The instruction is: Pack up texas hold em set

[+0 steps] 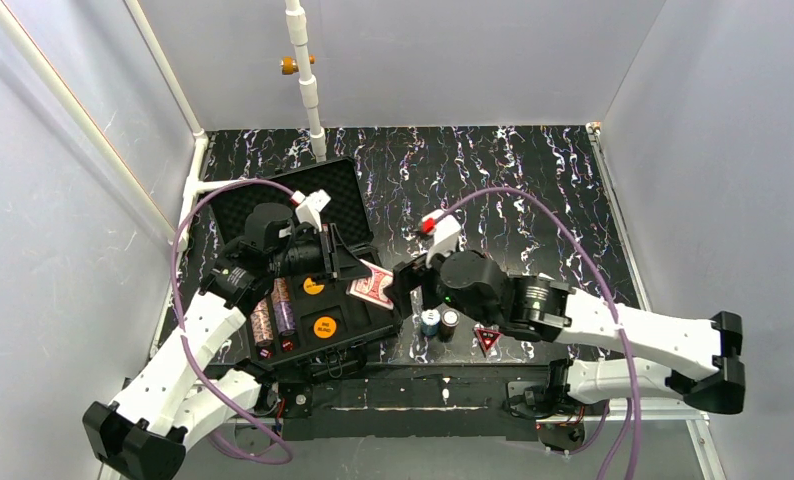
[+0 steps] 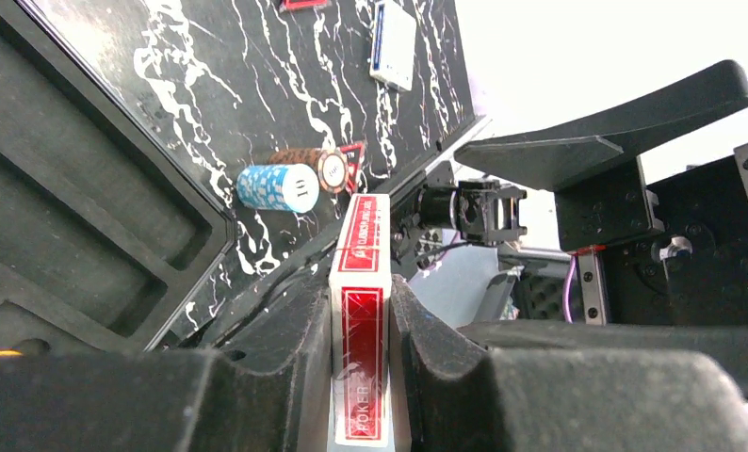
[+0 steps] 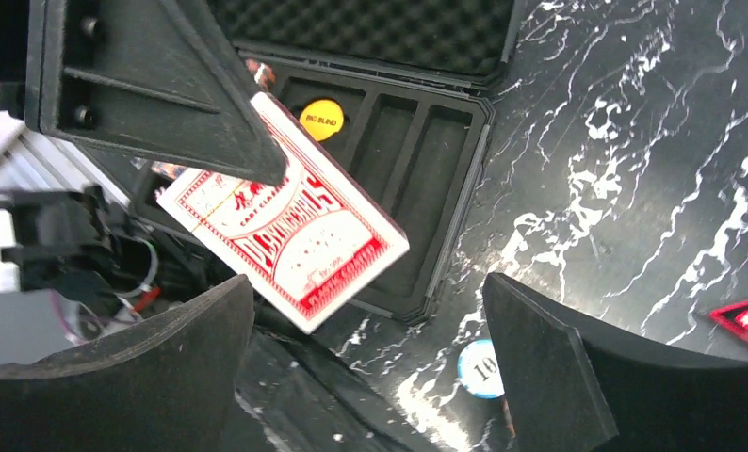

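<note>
L gripper (image 1: 348,262) is clamping red deck (image 1: 373,285) above the case (image 3: 483,141) R edge. R gripper (image 1: 401,297) is gaping empty beside it. Stowing step; next prob R gripper closes on deck to take it from L.
</note>
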Robot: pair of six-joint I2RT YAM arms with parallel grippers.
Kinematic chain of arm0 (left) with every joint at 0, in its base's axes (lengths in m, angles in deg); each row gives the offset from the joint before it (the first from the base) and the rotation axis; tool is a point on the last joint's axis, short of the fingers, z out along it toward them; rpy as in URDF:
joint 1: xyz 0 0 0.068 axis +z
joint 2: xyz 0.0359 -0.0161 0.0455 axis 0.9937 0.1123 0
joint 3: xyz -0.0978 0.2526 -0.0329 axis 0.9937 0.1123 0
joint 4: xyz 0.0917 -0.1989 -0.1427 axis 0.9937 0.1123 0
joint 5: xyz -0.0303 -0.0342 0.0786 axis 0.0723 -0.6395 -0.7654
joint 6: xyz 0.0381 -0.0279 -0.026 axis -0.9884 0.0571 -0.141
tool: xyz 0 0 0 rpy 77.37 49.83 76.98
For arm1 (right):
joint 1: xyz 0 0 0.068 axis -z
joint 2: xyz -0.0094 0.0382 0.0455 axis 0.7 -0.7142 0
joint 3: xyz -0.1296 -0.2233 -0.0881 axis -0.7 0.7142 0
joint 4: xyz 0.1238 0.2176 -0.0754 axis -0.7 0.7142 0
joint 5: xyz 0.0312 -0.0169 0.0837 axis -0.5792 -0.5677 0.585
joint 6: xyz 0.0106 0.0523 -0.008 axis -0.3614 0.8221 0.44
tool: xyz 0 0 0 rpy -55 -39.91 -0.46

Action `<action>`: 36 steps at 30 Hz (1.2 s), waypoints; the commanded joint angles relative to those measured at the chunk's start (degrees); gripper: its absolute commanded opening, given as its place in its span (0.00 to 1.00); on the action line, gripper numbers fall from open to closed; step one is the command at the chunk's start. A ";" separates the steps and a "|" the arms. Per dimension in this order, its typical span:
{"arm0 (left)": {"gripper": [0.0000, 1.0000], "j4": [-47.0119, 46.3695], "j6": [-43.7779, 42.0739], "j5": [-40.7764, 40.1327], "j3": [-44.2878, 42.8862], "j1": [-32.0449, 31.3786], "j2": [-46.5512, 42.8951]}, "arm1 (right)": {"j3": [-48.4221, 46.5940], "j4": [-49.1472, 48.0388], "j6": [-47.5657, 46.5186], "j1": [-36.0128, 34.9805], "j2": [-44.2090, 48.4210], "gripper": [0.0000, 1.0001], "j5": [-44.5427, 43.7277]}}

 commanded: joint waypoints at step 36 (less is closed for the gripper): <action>0.00 -26.47 29.42 -27.97 19.05 -0.15 -26.90 | 19.71 -38.07 48.80 0.08 7.93 0.75 -7.95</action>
